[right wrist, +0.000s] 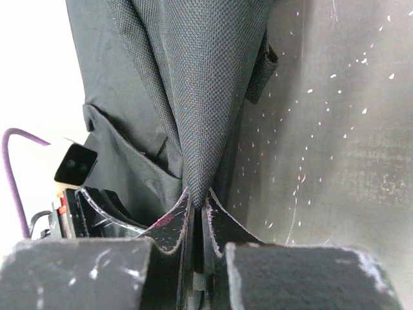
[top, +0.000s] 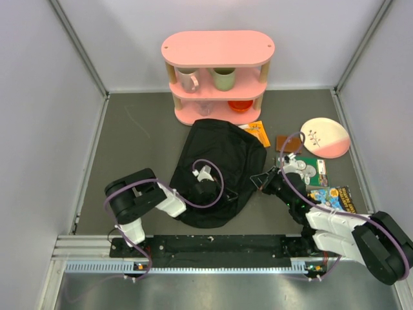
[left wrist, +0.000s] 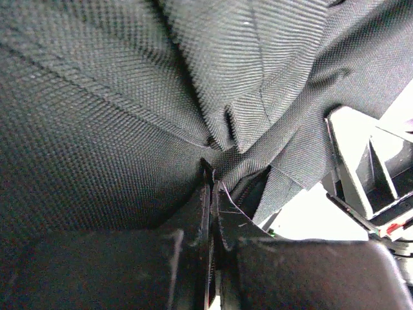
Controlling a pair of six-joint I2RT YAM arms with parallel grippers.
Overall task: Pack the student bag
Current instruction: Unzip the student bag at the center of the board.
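At table centre, six o'clock of the pink oval three-tier shelf (top: 217,48), the floppy black fabric backpack (top: 219,152) lies slumped. Your left gripper (left wrist: 211,184) and right gripper (right wrist: 197,197) each pinch its cloth. You seem to be opening it, so next pull the folds apart toward nine and three o'clock.

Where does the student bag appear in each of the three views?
Top external: student bag in the centre, before the pink shelf.
Left wrist: its fabric fills the picture; left gripper shut on a fold.
Right wrist: upper centre and left; right gripper shut on a fold.
Shared landmark: those two pinched folds, also seen from above at the left gripper and right gripper.
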